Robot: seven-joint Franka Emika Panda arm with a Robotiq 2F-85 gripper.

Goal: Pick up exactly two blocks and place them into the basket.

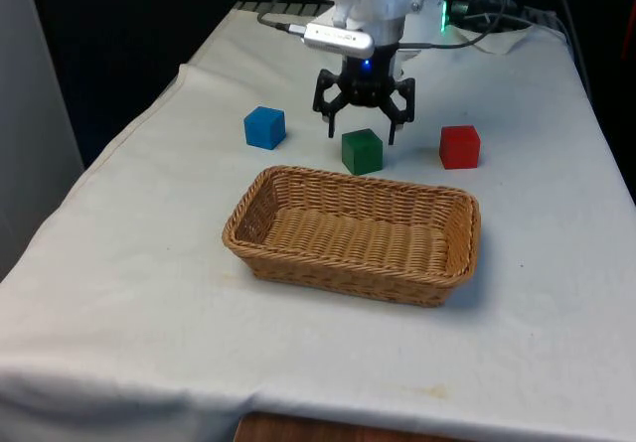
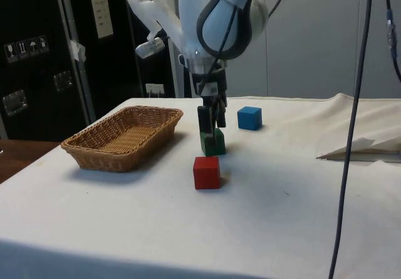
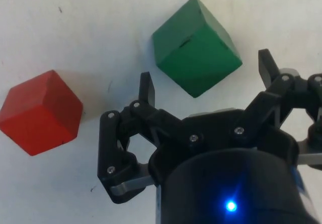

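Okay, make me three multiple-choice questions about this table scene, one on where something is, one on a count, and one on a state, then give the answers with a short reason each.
1. Which block lies nearest the gripper?
A. the blue block
B. the green block
C. the red block

2. How many blocks are on the table cloth?
A. two
B. three
C. four

3. What is in the basket now?
A. nothing
B. one block
C. two blocks

Answers:
1. B: the gripper hangs open just over the green block, with the blue block and the red block off to either side.
2. B: one blue, one green and one red block sit on the cloth.
3. A: the front view shows only bare wicker inside it.
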